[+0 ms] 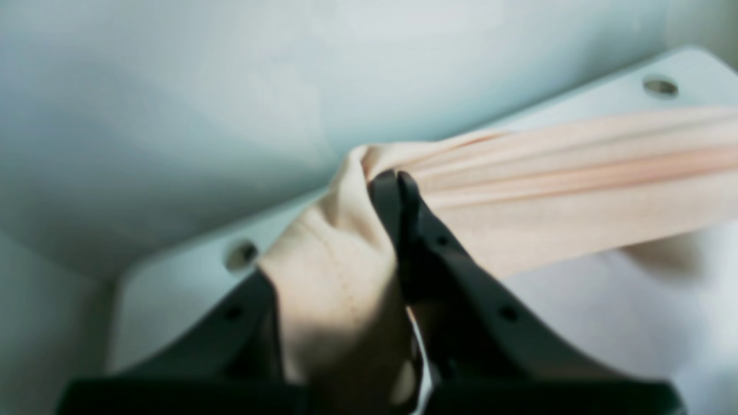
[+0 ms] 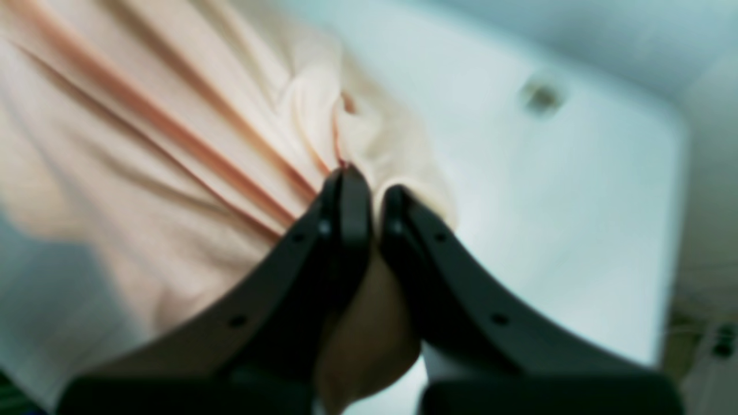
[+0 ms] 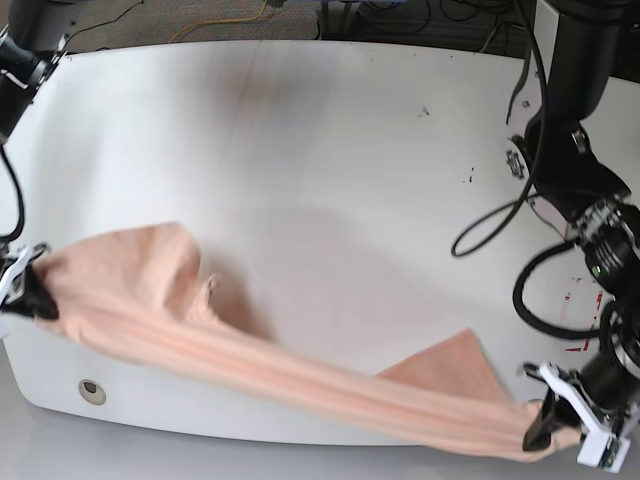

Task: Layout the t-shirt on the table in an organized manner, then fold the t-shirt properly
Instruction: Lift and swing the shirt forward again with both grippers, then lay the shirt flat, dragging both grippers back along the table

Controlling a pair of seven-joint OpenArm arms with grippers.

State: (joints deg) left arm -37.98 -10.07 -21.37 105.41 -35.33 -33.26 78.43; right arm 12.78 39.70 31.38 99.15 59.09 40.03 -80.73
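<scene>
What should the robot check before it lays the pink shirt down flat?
1. Left claw shut on the shirt: ok.
2. Right claw shut on the shirt: ok.
3. Shirt stretched between both claws: ok.
4. Shirt spread flat on the table: not ok, it is bunched in long folds.
5. Which corners are held: cannot tell.

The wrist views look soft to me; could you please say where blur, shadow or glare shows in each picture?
Left wrist view: wholly soft, peach cotton t-shirt and black left gripper both blurred. Right wrist view: equally blurred around the black right gripper. Base view: sharper, the stretched shirt streaked, its shadow and a mild sheen on the glossy white table.
</scene>
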